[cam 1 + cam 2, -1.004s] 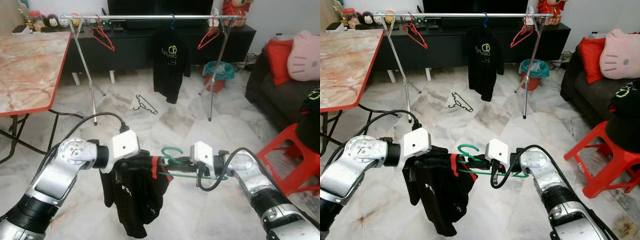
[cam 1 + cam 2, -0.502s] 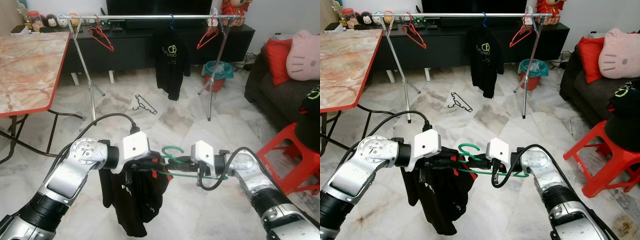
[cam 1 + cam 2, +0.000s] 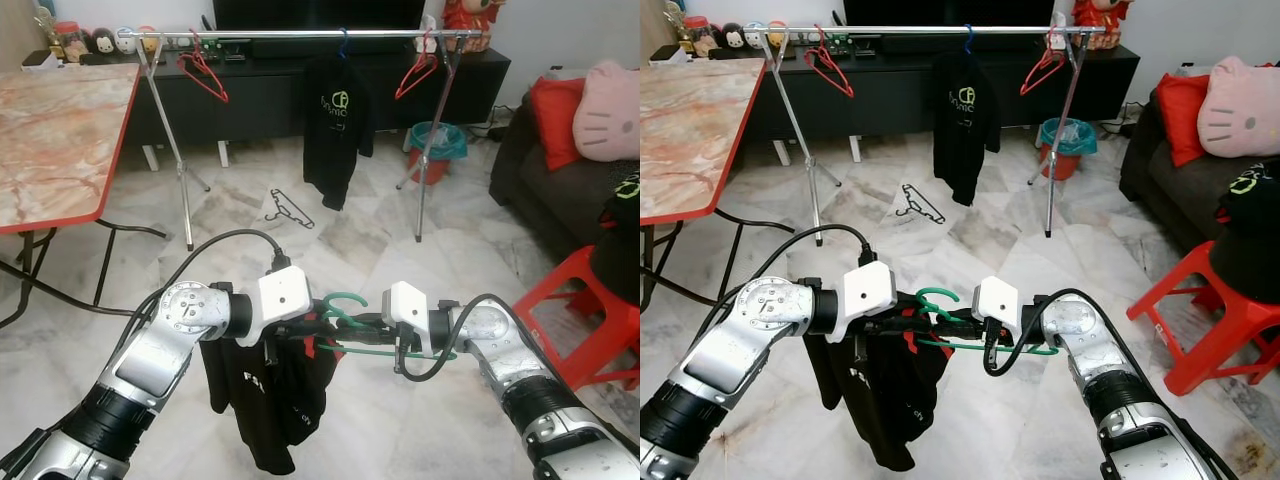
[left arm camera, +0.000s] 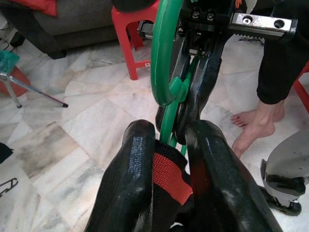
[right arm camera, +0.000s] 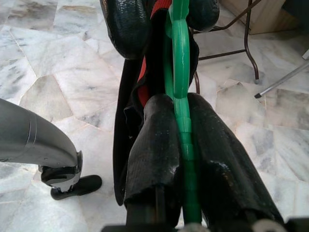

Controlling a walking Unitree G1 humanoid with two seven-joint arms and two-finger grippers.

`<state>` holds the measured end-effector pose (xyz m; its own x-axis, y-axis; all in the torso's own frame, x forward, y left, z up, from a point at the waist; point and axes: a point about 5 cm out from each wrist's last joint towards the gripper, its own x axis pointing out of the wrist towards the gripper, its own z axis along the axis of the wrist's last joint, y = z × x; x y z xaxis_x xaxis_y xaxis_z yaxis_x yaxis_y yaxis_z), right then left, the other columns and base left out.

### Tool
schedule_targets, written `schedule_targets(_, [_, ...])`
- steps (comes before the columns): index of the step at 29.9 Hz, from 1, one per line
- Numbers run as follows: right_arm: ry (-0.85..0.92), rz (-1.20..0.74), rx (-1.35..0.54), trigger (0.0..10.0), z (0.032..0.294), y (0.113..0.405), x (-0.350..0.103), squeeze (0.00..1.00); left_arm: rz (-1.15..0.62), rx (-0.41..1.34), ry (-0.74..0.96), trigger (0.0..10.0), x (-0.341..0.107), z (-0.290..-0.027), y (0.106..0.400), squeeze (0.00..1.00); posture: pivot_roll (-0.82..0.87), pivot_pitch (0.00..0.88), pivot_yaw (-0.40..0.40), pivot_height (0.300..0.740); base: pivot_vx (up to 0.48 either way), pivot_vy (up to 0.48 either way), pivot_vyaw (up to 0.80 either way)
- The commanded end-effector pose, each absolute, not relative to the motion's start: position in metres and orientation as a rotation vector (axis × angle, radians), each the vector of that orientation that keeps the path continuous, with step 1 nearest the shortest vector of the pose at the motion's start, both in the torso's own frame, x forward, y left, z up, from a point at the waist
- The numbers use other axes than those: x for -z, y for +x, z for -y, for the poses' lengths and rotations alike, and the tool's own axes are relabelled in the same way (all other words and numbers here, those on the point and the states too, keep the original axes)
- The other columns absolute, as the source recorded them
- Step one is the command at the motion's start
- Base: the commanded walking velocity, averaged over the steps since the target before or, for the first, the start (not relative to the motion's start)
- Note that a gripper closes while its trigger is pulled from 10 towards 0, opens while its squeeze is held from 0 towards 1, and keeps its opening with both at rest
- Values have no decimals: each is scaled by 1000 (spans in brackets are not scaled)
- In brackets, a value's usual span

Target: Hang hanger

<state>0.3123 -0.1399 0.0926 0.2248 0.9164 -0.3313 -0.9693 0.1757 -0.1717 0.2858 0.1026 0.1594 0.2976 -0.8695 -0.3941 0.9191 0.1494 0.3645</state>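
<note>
Right gripper (image 3: 958,330): clenched on the green hanger (image 3: 985,345); in the right wrist view its 2 black fingers (image 5: 154,140) squeeze the green bar from either side. This looks like the carrying grip, keeping the hanger steady while the garment is worked on.

Left gripper (image 3: 902,325): clamped on the red-trimmed collar of the black shirt (image 3: 880,395), right at the hanger's neck. In the left wrist view the 2 fingers (image 4: 133,166) pinch the red band of cloth, with the green wire running up between them. The hold probably keeps the collar seated so the shirt does not slide off.

Grippers together: they face each other nearly tip to tip, low in front of the robot, at the hook's base.

Hanger's place: in mid-air between the 2 arms, above the marble floor (image 3: 360,230) and well apart from the clothes rail (image 3: 300,33).

Hanger's heading: its long axis lies roughly level, running across the robot from left to right. The hook (image 3: 343,301) curls up beside the left gripper and opens toward the robot's right.

Shirt: it hangs slack below the left gripper, bunched rather than spread over the hanger.

Rail: it stands far ahead, carrying 2 red hangers (image 3: 205,72) and a second black shirt (image 3: 335,110), with bare bar between them. A black hanger (image 3: 288,208) lies on the floor beneath.

Judgement: the shirt is still being fitted; hanging is not yet done and calls for walking to the rail.
</note>
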Motion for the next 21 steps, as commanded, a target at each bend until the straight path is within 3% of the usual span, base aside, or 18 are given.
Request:
schedule_targets(1, [-375,-100,-1328,10000,139,318,-105,0,-90,1298,634,0,-163,-103,288,0,67,0,-47,736,0,0,0])
schedule_targets(21, [-379,-111,-1328,10000,140,317,-103,0,-79,1290,629,0,-176,-114,292,0,70,0,-47,736,0,0,0])
